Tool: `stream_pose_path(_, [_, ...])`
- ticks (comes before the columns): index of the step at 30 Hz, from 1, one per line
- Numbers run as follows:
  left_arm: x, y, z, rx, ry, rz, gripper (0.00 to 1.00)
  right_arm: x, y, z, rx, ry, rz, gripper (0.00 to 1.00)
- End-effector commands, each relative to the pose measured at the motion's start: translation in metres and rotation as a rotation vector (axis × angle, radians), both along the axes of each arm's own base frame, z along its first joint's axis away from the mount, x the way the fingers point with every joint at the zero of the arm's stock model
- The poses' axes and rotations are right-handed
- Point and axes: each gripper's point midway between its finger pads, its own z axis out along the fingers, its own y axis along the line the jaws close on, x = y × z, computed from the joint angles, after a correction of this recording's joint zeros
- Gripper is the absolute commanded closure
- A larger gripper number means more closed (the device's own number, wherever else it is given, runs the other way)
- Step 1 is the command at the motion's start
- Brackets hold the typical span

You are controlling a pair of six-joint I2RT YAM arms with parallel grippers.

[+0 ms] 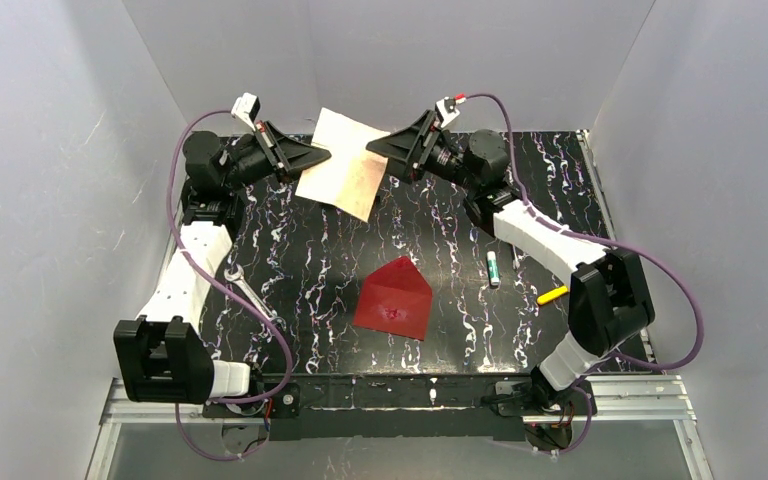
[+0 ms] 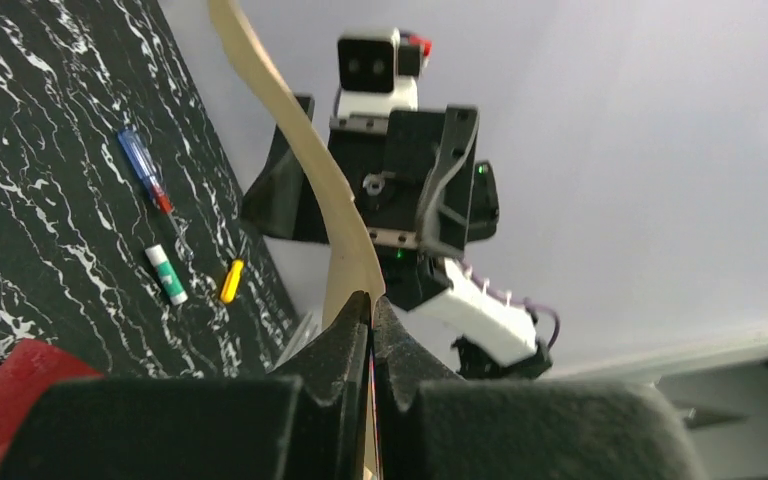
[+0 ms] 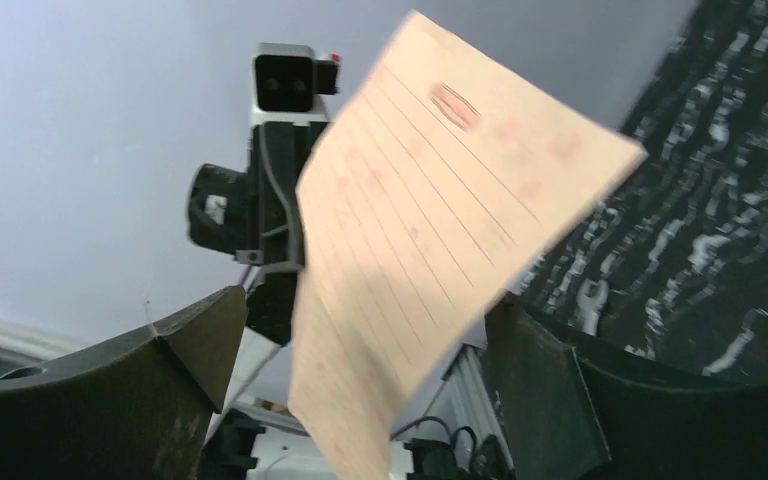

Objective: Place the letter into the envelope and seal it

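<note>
The letter, a pale cream lined sheet, hangs in the air at the back of the table between the two grippers. My left gripper is shut on its left edge; in the left wrist view the sheet curves up out of the closed fingers. At the sheet's right edge my right gripper stands open, and the letter hangs loose between its wide-apart fingers. The red envelope lies flat mid-table with its pointed flap open toward the back. One corner of the envelope shows in the left wrist view.
A wrench lies left of the envelope. To its right are a green-and-white glue stick and a small yellow piece. A blue-and-red screwdriver lies near the right side. White walls enclose the black marbled table.
</note>
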Motion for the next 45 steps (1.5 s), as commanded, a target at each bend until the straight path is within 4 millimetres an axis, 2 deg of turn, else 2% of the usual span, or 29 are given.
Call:
stream_pose_path(1, [-0.04, -0.007, 0.03, 0.106, -0.27, -0.193, 1.0, -0.029, -0.015, 0.093, 0.341, -0.225, 0.068, 0.04])
stream_pose_path(4, [-0.051, -0.007, 0.044, 0.135, -0.363, -0.236, 1.0, -0.029, -0.018, 0.1, 0.378, -0.243, 0.062, 0.07])
stream_pose_path(7, [-0.056, -0.005, 0.048, 0.143, -0.388, -0.239, 1.0, -0.034, -0.021, 0.103, 0.388, -0.263, 0.058, 0.14])
stream_pose_path(14, [-0.046, -0.003, 0.039, 0.114, -0.299, -0.217, 1.0, -0.038, -0.027, 0.107, 0.374, -0.341, 0.022, 0.38])
stream_pose_path(17, [-0.039, -0.001, 0.034, 0.097, -0.25, -0.193, 1.0, -0.034, -0.022, 0.106, 0.299, -0.368, 0.008, 0.59])
stream_pose_path(19, [-0.035, 0.0, 0.031, 0.086, -0.218, -0.181, 1.0, -0.027, -0.018, 0.098, 0.195, -0.392, -0.018, 0.7])
stream_pose_path(22, [-0.029, 0.001, 0.025, 0.073, -0.175, -0.171, 1.0, -0.016, -0.023, 0.092, 0.042, -0.471, -0.112, 0.75])
stream_pose_path(27, [-0.014, 0.002, 0.014, 0.017, -0.032, -0.155, 1.0, -0.009, -0.032, 0.087, -0.156, -0.653, -0.19, 0.8])
stream_pose_path(32, [-0.004, 0.002, 0.006, -0.04, 0.114, -0.166, 1.0, -0.007, -0.039, 0.085, -0.259, -0.78, -0.221, 0.89])
stream_pose_path(35, [-0.003, 0.002, 0.002, -0.044, 0.131, -0.165, 1.0, -0.008, -0.04, 0.087, -0.279, -0.829, -0.22, 0.97])
stream_pose_path(37, [-0.001, 0.002, 0.0, -0.041, 0.131, -0.164, 1.0, -0.013, -0.037, 0.091, -0.277, -0.857, -0.191, 0.97])
stream_pose_path(40, [0.0, 0.002, 0.0, -0.033, 0.115, -0.164, 1.0, -0.018, -0.036, 0.095, -0.284, -0.871, -0.163, 0.87])
stream_pose_path(41, [0.001, 0.002, 0.0, -0.03, 0.108, -0.163, 1.0, -0.021, -0.037, 0.098, -0.285, -0.874, -0.159, 0.77])
stream_pose_path(43, [0.003, 0.002, -0.001, -0.021, 0.093, -0.161, 1.0, -0.027, -0.04, 0.104, -0.282, -0.881, -0.149, 0.47])
stream_pose_path(45, [0.005, 0.002, -0.002, -0.015, 0.08, -0.154, 1.0, -0.038, -0.038, 0.112, -0.254, -0.886, -0.101, 0.31])
